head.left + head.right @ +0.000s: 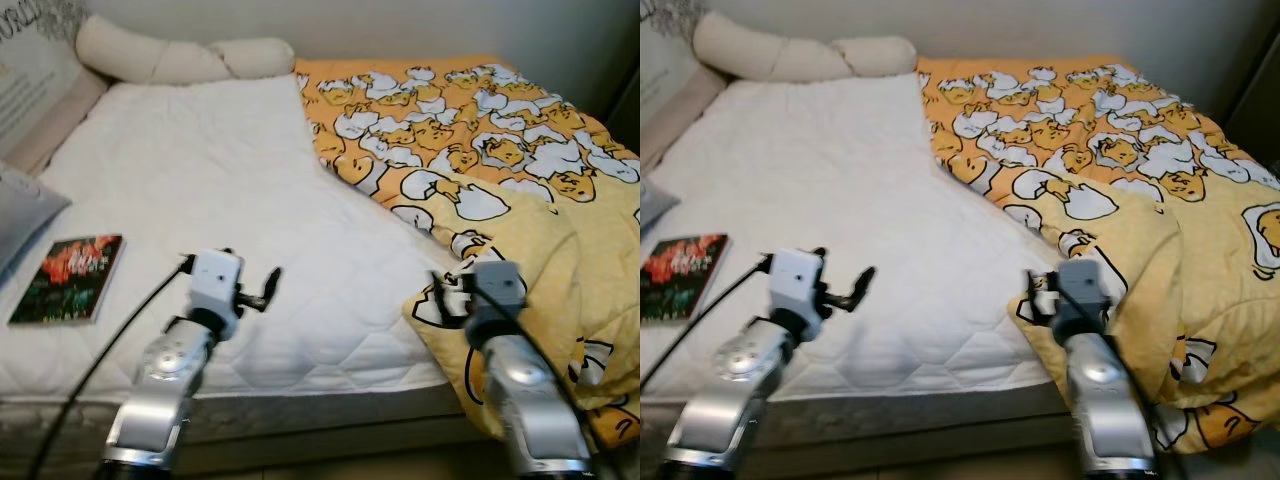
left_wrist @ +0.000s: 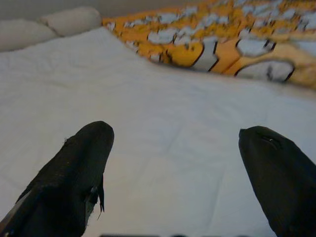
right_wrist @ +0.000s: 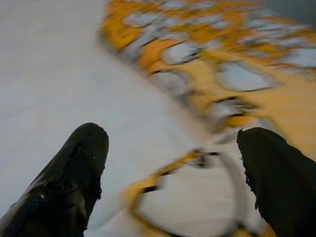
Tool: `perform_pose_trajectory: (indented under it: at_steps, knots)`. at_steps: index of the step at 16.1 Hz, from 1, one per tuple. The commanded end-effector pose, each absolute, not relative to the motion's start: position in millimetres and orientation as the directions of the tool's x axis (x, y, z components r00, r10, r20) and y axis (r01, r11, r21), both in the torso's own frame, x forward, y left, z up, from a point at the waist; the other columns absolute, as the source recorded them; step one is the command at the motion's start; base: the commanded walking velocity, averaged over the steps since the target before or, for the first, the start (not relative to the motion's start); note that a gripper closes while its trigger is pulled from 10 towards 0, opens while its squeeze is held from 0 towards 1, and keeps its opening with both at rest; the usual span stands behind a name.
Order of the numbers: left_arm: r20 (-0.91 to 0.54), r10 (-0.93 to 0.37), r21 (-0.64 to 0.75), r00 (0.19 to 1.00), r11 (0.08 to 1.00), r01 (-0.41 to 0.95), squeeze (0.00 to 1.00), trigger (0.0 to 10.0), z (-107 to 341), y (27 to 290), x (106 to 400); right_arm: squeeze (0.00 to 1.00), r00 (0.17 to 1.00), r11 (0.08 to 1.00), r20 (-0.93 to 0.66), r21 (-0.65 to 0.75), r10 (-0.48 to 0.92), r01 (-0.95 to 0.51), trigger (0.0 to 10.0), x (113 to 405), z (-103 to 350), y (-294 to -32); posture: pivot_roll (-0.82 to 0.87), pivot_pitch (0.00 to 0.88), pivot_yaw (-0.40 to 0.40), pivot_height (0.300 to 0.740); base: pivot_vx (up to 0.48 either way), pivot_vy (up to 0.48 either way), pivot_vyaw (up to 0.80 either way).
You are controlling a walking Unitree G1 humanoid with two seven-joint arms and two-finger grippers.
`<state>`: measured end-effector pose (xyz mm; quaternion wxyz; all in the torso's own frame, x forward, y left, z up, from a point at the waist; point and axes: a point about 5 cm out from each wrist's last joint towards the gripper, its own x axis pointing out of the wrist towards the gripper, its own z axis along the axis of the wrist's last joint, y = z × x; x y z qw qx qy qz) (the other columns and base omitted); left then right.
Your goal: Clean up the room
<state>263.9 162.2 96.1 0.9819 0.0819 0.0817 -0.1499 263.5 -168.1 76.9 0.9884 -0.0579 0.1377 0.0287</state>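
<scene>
I am holding my left gripper (image 2: 175, 163) wide apart over the bare white mattress (image 1: 210, 190), its 2 fingers (image 2: 74, 173) touching nothing. My right gripper (image 3: 173, 168) is also gaping wide, hovering above the folded edge of the yellow egg-print blanket (image 1: 500, 150), which is lying crumpled across the bed's right half. A book (image 1: 68, 278) is resting near the mattress's left edge, with pillows (image 1: 180, 55) at the head.

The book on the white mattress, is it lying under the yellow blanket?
No, the book lies uncovered on the white mattress near its left edge, far from the yellow blanket on the right side.
</scene>
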Motion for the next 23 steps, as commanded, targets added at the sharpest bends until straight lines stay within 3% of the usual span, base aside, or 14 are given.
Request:
perform_pose_trajectory:
  at_steps: [1, 6, 9, 10, 11, 15, 21, 22, 23]
  knots:
    - [-0.205, -0.31, 0.148, 0.928, 0.928, 0.343, 0.22, 10.0, 95, 161, 264, 1.0, 0.933, 0.972, -0.35, -0.181, 0.079, -0.151, 10.0, 268, 67, -162, 0.01, 0.0, 0.01, 0.74, 0.0, 0.0, 0.0]
    - [-0.3, -0.471, 0.214, 0.829, 0.814, 0.54, 0.22, 10.0, 93, 151, 261, 1.0, 0.874, 0.953, -0.471, -0.196, 0.116, -0.232, 10.0, 301, 46, -156, 0.02, 0.0, 0.027, 0.74, 0.0, 0.0, 0.0]
    - [-0.326, -0.522, 0.218, 0.788, 0.769, 0.6, 0.23, 10.0, 96, 152, 259, 1.0, 0.85, 0.91, -0.521, -0.312, 0.078, -0.275, 10.0, 326, 41, -164, 0.05, 0.0, 0.033, 0.74, 0.0, 0.0, 0.0]
    - [-0.332, -0.525, 0.221, 0.784, 0.765, 0.605, 0.23, 10.0, 97, 153, 259, 0.34, 0.842, 0.907, -0.534, -0.314, 0.075, -0.28, 10.0, 328, 40, -165, 0.07, 0.0, 0.037, 0.74, 0.0, 0.0, 0.0]
    - [-0.346, -0.533, 0.229, 0.772, 0.75, 0.62, 0.22, 10.0, 100, 155, 256, 0.0, 0.821, 0.857, -0.57, -0.399, 0.047, -0.327, 10.0, 332, 37, -168, 0.09, 0.0, 0.037, 0.74, 0.0, 0.0, 0.0]
    - [-0.376, -0.537, 0.232, 0.755, 0.735, 0.637, 0.23, 10.0, 106, 164, 239, 0.0, 0.803, 0.809, -0.593, -0.501, -0.062, -0.307, 10.0, 335, 34, -181, 0.15, 0.053, 0.035, 0.74, 0.0, 0.0, 0.0]
    - [-0.397, -0.566, 0.237, 0.722, 0.697, 0.677, 0.22, 10.0, 119, 166, 224, 0.0, 0.8, 0.849, -0.597, -0.455, -0.066, -0.27, 10.0, 334, 33, -187, 0.21, 0.122, 0.038, 0.74, 0.0, 0.0, 0.0]
    - [-0.405, -0.567, 0.243, 0.717, 0.689, 0.682, 0.23, 10.0, 124, 167, 219, 0.0, 0.8, 0.862, -0.596, -0.44, -0.07, -0.253, 6.0, 334, 34, -189, 0.24, 0.142, 0.039, 0.74, 0.0, 0.0, 0.0]
    - [-0.414, -0.565, 0.249, 0.714, 0.684, 0.686, 0.23, 10.0, 128, 169, 214, 0.0, 0.805, 0.862, -0.587, -0.45, -0.088, -0.234, 4.0, 335, 35, -193, 0.26, 0.158, 0.044, 0.74, 0.0, 0.0, 0.0]
